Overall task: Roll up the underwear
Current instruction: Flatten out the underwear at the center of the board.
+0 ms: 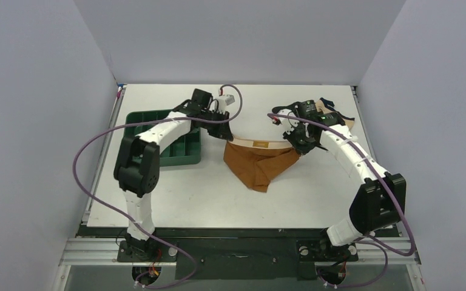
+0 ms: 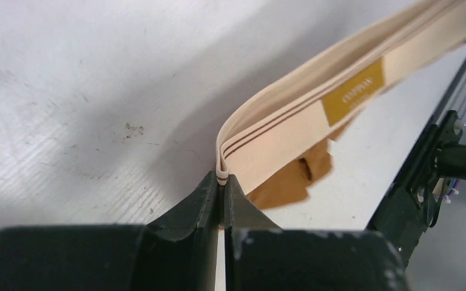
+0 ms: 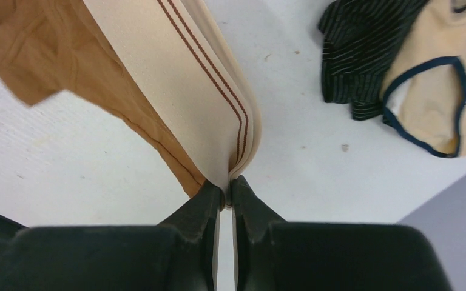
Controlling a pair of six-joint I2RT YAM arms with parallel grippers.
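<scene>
The underwear, rust-brown briefs with a cream waistband, hangs stretched between both grippers over the middle of the table. My left gripper is shut on the waistband's left end. At the right end of the waistband my right gripper is shut. The brown cloth droops down toward the table, its lower tip resting near the front. A mustard label shows on the waistband.
A green tray with compartments lies at the left, under my left arm. A black striped garment and a beige garment with dark trim lie at the back right corner, behind my right gripper.
</scene>
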